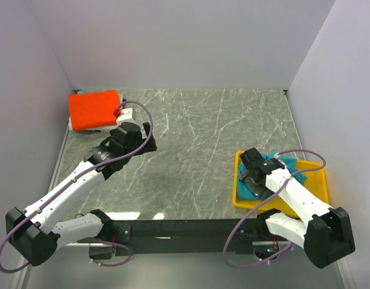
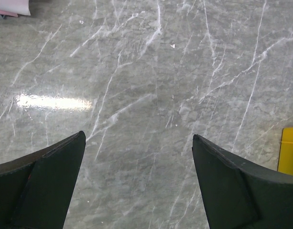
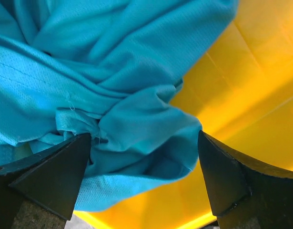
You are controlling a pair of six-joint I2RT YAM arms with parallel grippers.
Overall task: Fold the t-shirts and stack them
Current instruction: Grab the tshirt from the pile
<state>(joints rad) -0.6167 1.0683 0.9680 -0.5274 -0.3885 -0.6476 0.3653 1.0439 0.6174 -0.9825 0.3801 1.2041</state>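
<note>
Yellow tray (image 3: 251, 86) at right containing crumpled teal t-shirt (image 3: 113, 71), right gripper (image 3: 144, 135) fingers spread wide at the cloth, orange-red t-shirt (image 1: 94, 109) folded at far-left corner, left gripper (image 2: 138, 135) spread wide, holding nothing, above marble table (image 2: 151, 71).

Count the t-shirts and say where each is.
2. Orange-red t-shirt folded at far left; teal t-shirt crumpled in the yellow tray, right. Others may hide underneath.
</note>
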